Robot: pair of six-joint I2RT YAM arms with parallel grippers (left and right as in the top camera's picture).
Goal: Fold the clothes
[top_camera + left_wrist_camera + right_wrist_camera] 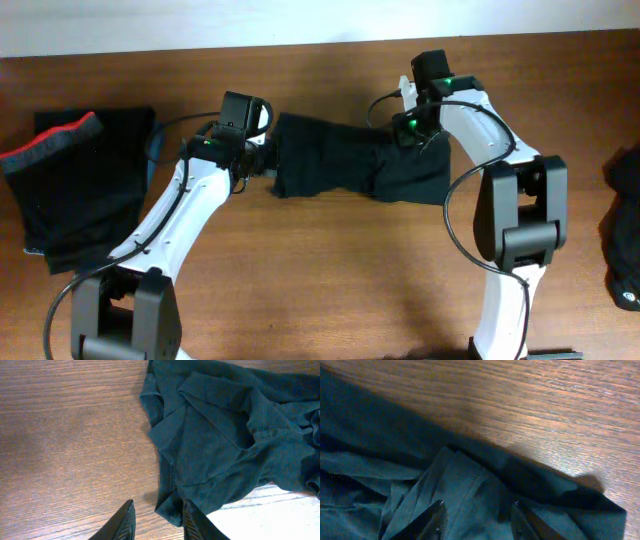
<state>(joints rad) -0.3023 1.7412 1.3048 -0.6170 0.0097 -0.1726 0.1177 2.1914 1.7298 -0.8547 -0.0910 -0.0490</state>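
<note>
A long plain black garment [340,165] lies crumpled across the middle of the table, one of the clothes. My left gripper [268,160] is at its left end. In the left wrist view that gripper [158,502] is open, with bare wood between the fingers and a corner of the garment [225,445] lying on the table well below the fingers. My right gripper [415,138] hovers over the garment's bunched right end. There it [479,502] is open, its fingers apart just above the folds of fabric [470,485], holding nothing.
A black garment with a red-and-grey waistband [70,185] lies at the far left, near the left arm. Another dark garment [625,230] sits at the right edge. The wooden table [340,270] ends against a pale wall at the back.
</note>
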